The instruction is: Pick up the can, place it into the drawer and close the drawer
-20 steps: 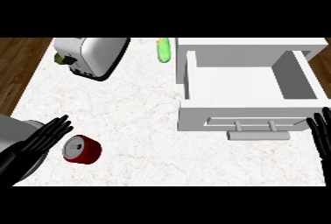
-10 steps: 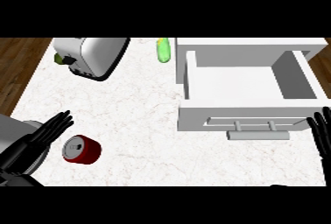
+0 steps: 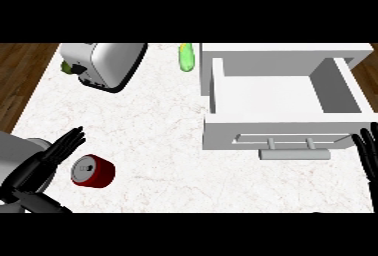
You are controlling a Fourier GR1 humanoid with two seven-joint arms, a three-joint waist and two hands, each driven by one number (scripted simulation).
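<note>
Red, the can [image 3: 92,171] is approached by the left hand [image 3: 46,162], fingers straight and close together beside it for grasping; the drawer [image 3: 284,102] is left open to receive it, and the right hand [image 3: 367,150] is rested open.

Red can [image 3: 93,171] lying on the table [image 3: 155,130], left hand [image 3: 40,167] open beside it; drawer [image 3: 284,107] open; right hand [image 3: 367,152] resting at the right edge.

You are looking at a kitchen: a white marble counter [image 3: 170,130] bordered by wood floor [image 3: 22,75] carries a toaster [image 3: 103,62] at its far left, and right of that toaster stands a white drawer [image 3: 284,107] pulled open.
</note>
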